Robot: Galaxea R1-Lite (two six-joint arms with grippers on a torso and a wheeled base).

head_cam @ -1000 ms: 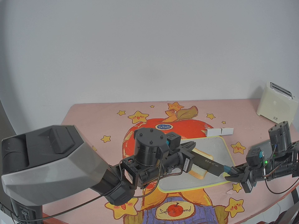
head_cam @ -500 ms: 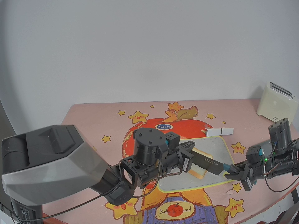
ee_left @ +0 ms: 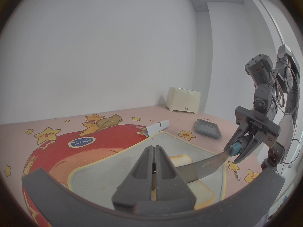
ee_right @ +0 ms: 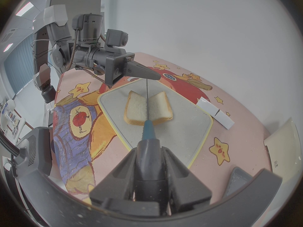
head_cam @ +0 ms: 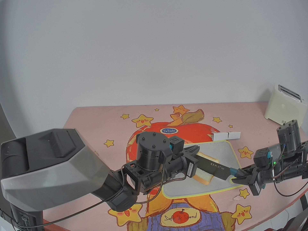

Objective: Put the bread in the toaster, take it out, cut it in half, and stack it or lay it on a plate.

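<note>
Pink printed table (head_cam: 96, 122): the bread (ee_right: 135, 111) lies on the cutting board (head_cam: 224, 151), with the knife (head_cam: 215, 169) blade set across its middle. The right gripper (head_cam: 239, 177) has its fingers clamped on the knife's teal handle. The left gripper (head_cam: 195, 150) has its fingers pressed together, near the bread.

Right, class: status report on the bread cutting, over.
Right gripper jaws shut on knife handle. Left gripper jaws shut, close by blade tip. Blade across bread middle, on cutting board.

Head camera looks down; wrist cameras face each other closely across the shared board (head_cam: 221, 152).
</note>
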